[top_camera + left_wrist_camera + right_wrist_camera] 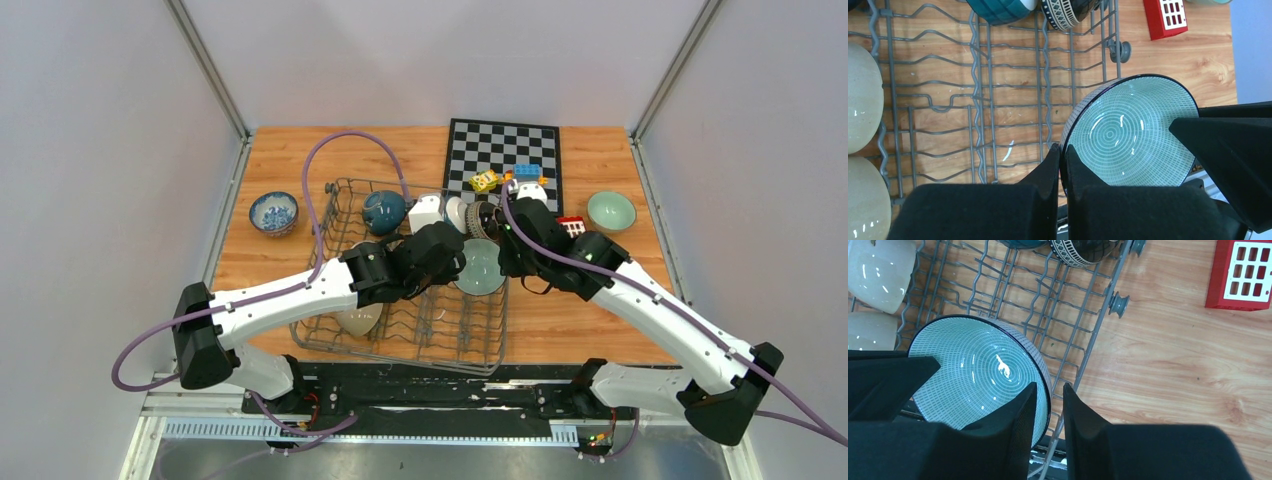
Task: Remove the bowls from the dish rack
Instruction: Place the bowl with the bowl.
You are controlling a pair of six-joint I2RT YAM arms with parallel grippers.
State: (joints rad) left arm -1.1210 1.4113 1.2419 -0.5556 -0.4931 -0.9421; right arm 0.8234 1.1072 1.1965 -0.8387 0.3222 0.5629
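1. Clamping the rim of a round pale green ceramic bowl (1128, 130) with white concentric rings inside and a dark edge, the left gripper (1062, 150) has its jaws pressed almost together, one finger inside the bowl and one outside.
2. The right gripper (1049, 387) straddles the opposite side of the same rim. Its jaws stand a narrow way apart, and a gap shows between the outer finger and the bowl wall.
3. The ringed bowl is at the right end of the large grey wire dish rack (430, 330), tilted just inside the rack's right edge. Whether it rests on the wires cannot be told.
4. Two beige glazed bowls (863, 95) lie in the rack to the left of it. A dark teal-blue bowl (384, 211) and a dark striped bowl (482, 218) sit along the far side.
5. On the wooden desk (600, 320), a blue-and-white patterned bowl (273, 212) stands left of the rack. A pale celadon bowl (611, 210) stands at the far right, and a red toy block (1165, 17) lies just right of the rack.
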